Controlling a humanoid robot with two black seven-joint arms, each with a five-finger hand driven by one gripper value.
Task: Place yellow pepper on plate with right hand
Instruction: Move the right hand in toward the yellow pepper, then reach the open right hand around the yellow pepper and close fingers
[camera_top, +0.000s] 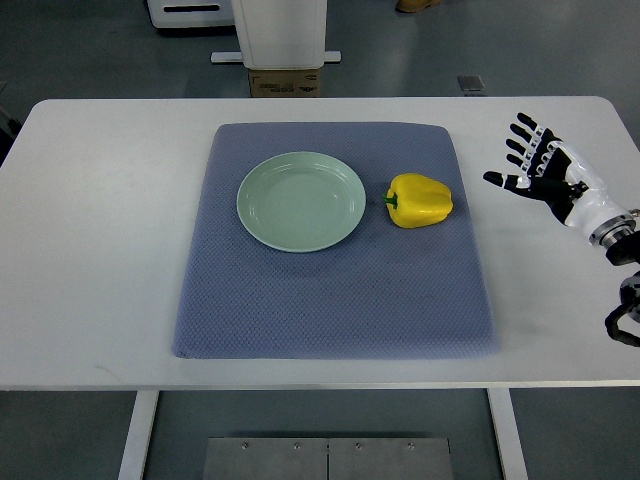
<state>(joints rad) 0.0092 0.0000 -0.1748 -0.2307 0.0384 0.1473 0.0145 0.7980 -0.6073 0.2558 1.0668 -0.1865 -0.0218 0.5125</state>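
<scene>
A yellow pepper (420, 201) lies on its side on the blue-grey mat (335, 300), its green stem pointing left toward the plate. A pale green plate (301, 200) sits on the mat just left of the pepper, with nothing on it. My right hand (535, 165) is over the white table to the right of the mat, well apart from the pepper, fingers spread and holding nothing. The left arm does not show.
The white table (100, 250) carries the mat in its middle. Beyond the far edge stand a white machine base (280, 30) and a cardboard box (285, 82) on the grey floor.
</scene>
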